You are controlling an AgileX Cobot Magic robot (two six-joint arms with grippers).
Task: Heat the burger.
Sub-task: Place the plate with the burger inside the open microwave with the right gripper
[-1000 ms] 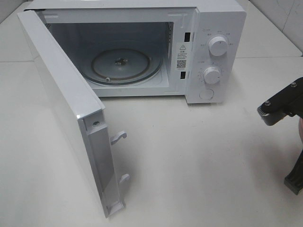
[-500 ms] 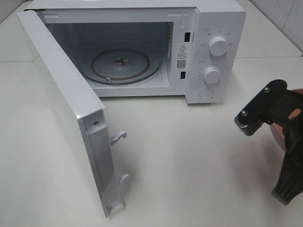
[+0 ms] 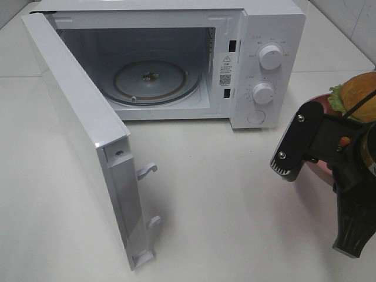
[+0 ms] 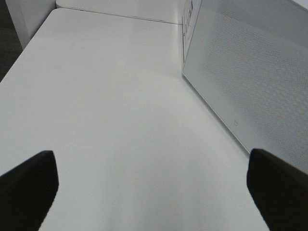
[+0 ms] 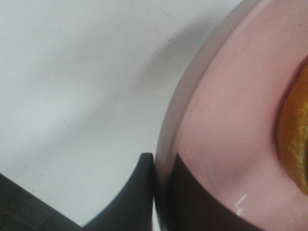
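Observation:
The burger (image 3: 359,94), with its golden bun and green lettuce, sits on a pink plate (image 3: 321,98) at the right edge of the exterior view, to the right of the microwave. My right gripper (image 5: 161,185) is shut on the plate's rim (image 5: 226,120), one finger under it and one on top. An edge of the bun (image 5: 297,139) shows in the right wrist view. The right arm's black wrist (image 3: 299,141) is in front of the plate. My left gripper (image 4: 154,192) stands open over bare table, with nothing between its fingers.
The white microwave (image 3: 267,35) stands at the back with its door (image 3: 76,117) swung wide toward the front left. Its glass turntable (image 3: 150,79) is bare. The door's outer face (image 4: 250,86) lies close beside my left gripper.
The right arm has moved left, farther into the exterior view, bringing the pink plate and the burger into sight. The left gripper and the microwave have not moved.

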